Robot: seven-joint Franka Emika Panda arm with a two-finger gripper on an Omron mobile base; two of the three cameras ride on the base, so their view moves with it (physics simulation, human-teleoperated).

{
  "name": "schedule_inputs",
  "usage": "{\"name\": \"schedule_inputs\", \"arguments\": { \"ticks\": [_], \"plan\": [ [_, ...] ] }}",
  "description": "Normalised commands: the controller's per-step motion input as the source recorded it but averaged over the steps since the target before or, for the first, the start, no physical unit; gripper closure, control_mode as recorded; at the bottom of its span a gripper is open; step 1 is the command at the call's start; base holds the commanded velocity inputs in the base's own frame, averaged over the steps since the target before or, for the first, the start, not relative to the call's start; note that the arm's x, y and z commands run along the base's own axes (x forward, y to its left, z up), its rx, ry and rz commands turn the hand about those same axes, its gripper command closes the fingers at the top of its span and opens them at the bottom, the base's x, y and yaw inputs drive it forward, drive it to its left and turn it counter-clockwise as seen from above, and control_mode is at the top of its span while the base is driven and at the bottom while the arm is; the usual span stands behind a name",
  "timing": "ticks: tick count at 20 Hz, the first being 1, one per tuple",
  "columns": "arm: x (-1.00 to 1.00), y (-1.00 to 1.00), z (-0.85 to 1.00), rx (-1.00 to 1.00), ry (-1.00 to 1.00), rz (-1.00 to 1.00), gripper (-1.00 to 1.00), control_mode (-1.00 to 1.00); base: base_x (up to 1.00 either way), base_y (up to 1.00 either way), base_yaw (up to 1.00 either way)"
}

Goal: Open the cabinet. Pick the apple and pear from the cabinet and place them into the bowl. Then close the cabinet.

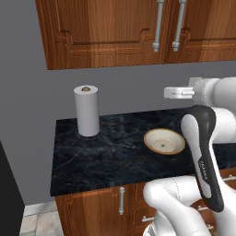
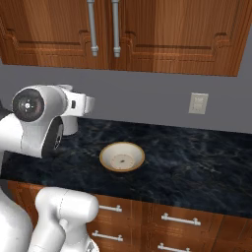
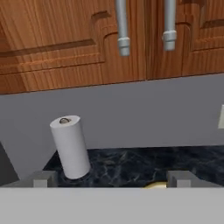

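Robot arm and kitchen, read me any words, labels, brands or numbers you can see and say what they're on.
Robot arm: small light lettering runs down its dark forearm cover in the left base view, too small and blurred to read.
Cabinet, paper towel roll, bowl, wall outlet and counter: no text on any of them.

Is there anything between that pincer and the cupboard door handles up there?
Nothing visible. The open pincer faces the closed cabinet; its handles hang above, with bare wall between. The paper towel roll stands lower left.
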Motion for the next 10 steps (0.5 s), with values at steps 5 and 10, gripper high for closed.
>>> {"name": "schedule_inputs", "arguments": {
  "ticks": [5,10],
  "plan": [
    [-0.51,0.00,0.16,0.00,-0.47,0.00,-1.00,-1.00,0.00,0.00,0.00],
    [-0.32,0.00,0.13,0.00,-0.39,0.00,-1.00,-1.00,0.00,0.00,0.00]
  ]
}}
